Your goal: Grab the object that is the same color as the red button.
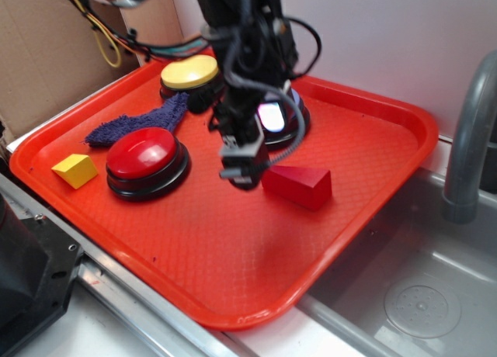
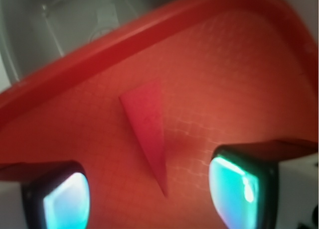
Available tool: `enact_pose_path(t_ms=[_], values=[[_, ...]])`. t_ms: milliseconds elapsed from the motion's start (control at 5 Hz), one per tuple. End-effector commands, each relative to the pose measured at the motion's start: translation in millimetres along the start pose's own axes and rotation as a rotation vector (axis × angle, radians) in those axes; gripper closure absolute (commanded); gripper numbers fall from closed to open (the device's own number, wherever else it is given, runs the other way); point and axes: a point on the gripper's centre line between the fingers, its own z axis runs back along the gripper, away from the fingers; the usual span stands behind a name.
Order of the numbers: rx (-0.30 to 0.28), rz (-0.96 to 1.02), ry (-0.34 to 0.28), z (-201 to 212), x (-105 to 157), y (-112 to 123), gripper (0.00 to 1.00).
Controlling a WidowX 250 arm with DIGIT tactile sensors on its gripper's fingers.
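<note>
Overall, exterior view: a shallow red plastic tray point(image 1: 365, 116) with a waffle-textured floor lies on the table, its right edge reaching over a grey metal sink point(image 1: 419, 295).
Tray contents, exterior view: a small matte red wedge-shaped block point(image 1: 299, 185), a large glossy red domed button point(image 1: 144, 157) on a black round base, a yellow-topped round button point(image 1: 189, 73), a pale blue-topped button point(image 1: 273, 116) mostly hidden behind the arm, a small yellow block point(image 1: 74, 170) and a crumpled purple cloth point(image 1: 140, 122).
Red wedge, exterior view: it lies on the tray floor right of centre, well apart from the red button and just right of the hand.
Yellow block, exterior view: near the tray's left rim, just left of the red button.
Cloth, exterior view: between the red and yellow-topped buttons, touching the red one's far side.
Hand, exterior view: the black hand point(image 1: 245, 171) hangs low over the tray just beside the wedge's left end; its spread cannot be judged from this side.
Sink, exterior view: a grey curved tap point(image 1: 466, 140) rises at its far side.
Wedge, wrist view: the red wedge lies flat on the tray, its thin point towards the camera, in the gap ahead of the fingers.
Hand, wrist view: both fingertips point(image 2: 239, 189) stand wide apart, holding nothing.
</note>
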Motion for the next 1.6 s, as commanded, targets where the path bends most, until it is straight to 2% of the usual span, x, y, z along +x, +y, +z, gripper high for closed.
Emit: enact_pose_path(t_ms=[0, 200, 400, 600, 800, 1000, 1200, 1400], values=[[0.028, -0.087, -0.001, -19.2, 20.9, -7.7, 0.0], [0.018, -0.074, 0.019, -31.8, 23.9, -10.7, 0.0], [0.043, -0.099, 0.049, -33.2, 23.5, -9.9, 1.0], [0.043, -0.081, 0.039, -33.3, 23.1, -8.4, 1.0], [0.066, 0.024, 0.023, -16.7, 19.0, -5.6, 1.0], [0.077, 0.138, 0.037, 11.2, 7.1, -3.0, 1.0], [0.073, 0.356, 0.106, 41.6, -8.6, 0.2, 1.0], [0.055, 0.61, 0.108, 79.9, -30.9, 1.7, 1.0]])
